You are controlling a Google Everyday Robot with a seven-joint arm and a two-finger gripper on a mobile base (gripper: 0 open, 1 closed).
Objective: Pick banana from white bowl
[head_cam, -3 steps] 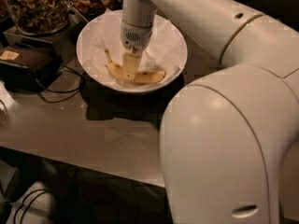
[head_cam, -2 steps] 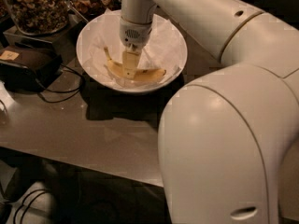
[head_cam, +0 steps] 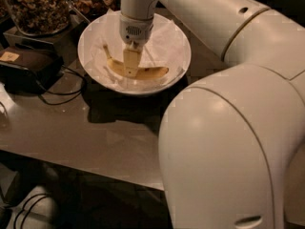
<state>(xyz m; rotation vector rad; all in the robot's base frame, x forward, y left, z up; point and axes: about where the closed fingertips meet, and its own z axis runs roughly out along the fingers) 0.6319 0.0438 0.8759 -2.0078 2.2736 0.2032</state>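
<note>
The white bowl (head_cam: 87, 42) stands on the table at the back, lined with crumpled white paper. The yellow banana (head_cam: 156, 72) hangs in my gripper just over its bottom, with its thin stem pointing to the upper left. My gripper (head_cam: 129, 67) reaches straight down into the bowl from above. Its tip is at the middle of the banana and covers part of it. The banana is a little off the paper.
Two glass jars of nuts (head_cam: 33, 6) (head_cam: 93, 1) stand behind and left of the bowl. A black device (head_cam: 24, 68) with a cable (head_cam: 62, 98) lies at the left. My own arm's white body (head_cam: 228, 151) fills the right side. The table's front edge (head_cam: 95, 171) runs below.
My gripper has moved a little higher and slightly left, over the banana's middle. The banana has moved up with my gripper; the bowl has not moved.
</note>
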